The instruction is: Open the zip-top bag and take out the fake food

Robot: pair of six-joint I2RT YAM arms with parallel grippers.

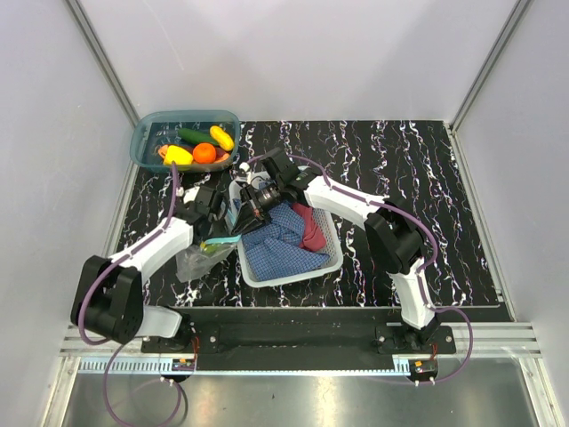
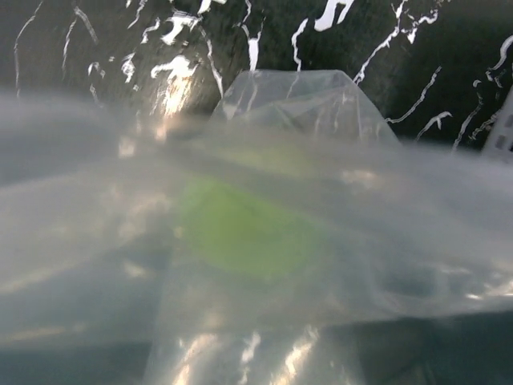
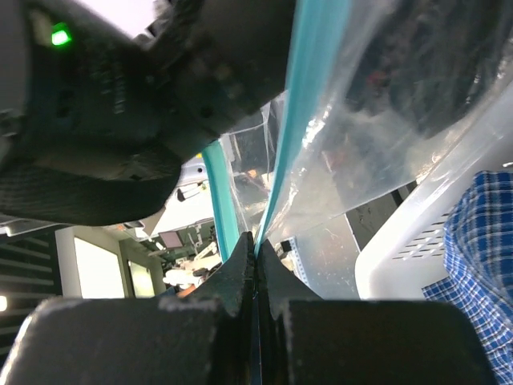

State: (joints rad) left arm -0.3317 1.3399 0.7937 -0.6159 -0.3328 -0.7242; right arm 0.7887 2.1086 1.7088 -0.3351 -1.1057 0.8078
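From above, the bag (image 1: 196, 262) is on the table just left of the white basket (image 1: 293, 277). Its top goes up between the left gripper (image 1: 216, 210) and the right gripper (image 1: 252, 203). Toy food (image 1: 203, 149) lies in the blue-green bin (image 1: 191, 114).

The left wrist camera sees mostly bag, with a green piece (image 2: 240, 233) inside. I cannot tell if the left gripper is pinching.

The right wrist camera shows the right gripper squeezed tight on the bag's blue zip strip (image 3: 313, 80).

free: mat (image 1: 427, 178) right of basket (image 1: 293, 278) | blocked: bin (image 1: 140, 142) far-left, zip-top bag (image 1: 200, 260) centre-left
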